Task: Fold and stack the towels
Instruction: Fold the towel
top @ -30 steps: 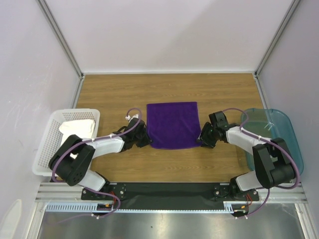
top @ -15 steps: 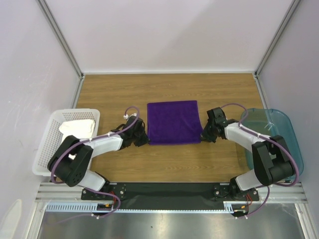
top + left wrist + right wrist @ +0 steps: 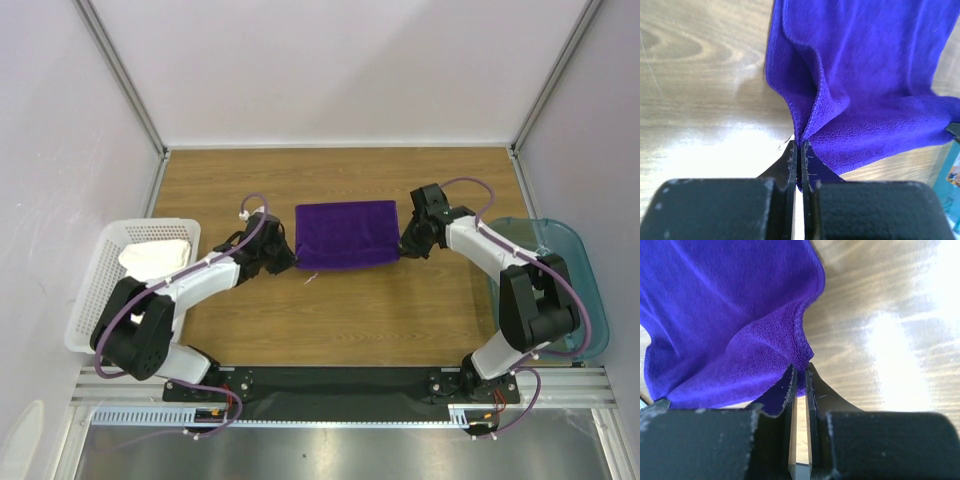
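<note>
As seen from the top external camera, the purple towel (image 3: pixel 347 234) lay on the desk (image 3: pixel 400 320) between the two grippers. The left gripper (image 3: pixel 293 260) was clenched on its near-left corner and the right gripper (image 3: pixel 404 249) on its near-right corner. Well to the left of the left gripper, a white towel (image 3: pixel 155 257) rested in the white basket (image 3: pixel 92 300). A teal bin (image 3: pixel 585 290) stood to the right of the right gripper.

In the left wrist view, the left gripper (image 3: pixel 799 150) pinched the towel's hem, and the cloth spread ahead and rightwards.

In the right wrist view, the right gripper (image 3: pixel 800 374) pinched the opposite hem, and the cloth spread ahead and leftwards.
</note>
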Robot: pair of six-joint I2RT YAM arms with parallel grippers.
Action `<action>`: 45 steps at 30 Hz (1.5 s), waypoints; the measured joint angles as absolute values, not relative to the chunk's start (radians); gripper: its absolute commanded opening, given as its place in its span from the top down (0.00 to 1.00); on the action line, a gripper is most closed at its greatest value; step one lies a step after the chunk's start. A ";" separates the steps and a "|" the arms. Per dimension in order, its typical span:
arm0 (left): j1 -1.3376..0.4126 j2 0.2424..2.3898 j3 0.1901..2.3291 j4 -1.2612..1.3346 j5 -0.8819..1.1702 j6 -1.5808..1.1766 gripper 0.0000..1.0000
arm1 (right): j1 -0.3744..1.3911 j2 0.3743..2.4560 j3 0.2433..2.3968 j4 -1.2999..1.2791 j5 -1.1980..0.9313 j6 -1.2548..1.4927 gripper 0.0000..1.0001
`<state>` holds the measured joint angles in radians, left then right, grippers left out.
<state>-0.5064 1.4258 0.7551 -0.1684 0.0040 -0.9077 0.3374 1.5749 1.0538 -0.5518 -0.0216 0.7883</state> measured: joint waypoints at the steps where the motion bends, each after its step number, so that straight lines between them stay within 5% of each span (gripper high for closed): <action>1: -0.501 1.426 0.764 -0.173 0.004 -0.909 1.00 | 0.333 1.582 1.063 -0.556 -0.023 0.786 1.00; 30: -0.422 1.649 1.040 -0.221 -0.004 -0.942 1.00 | 0.215 1.915 1.477 -0.706 -0.178 0.656 1.00; 44: -0.461 1.497 0.856 -0.344 0.102 -0.882 1.00 | 0.227 1.781 1.187 -0.877 -0.278 0.599 1.00; 45: -0.472 1.497 0.834 -0.344 0.107 -0.881 1.00 | 0.231 1.773 1.167 -0.879 -0.279 0.596 0.93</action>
<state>-0.4725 1.4975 0.8341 -0.3443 0.1074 -0.8806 0.2314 1.7725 1.1671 -0.8791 -0.2790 0.5964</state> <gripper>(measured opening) 0.037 0.099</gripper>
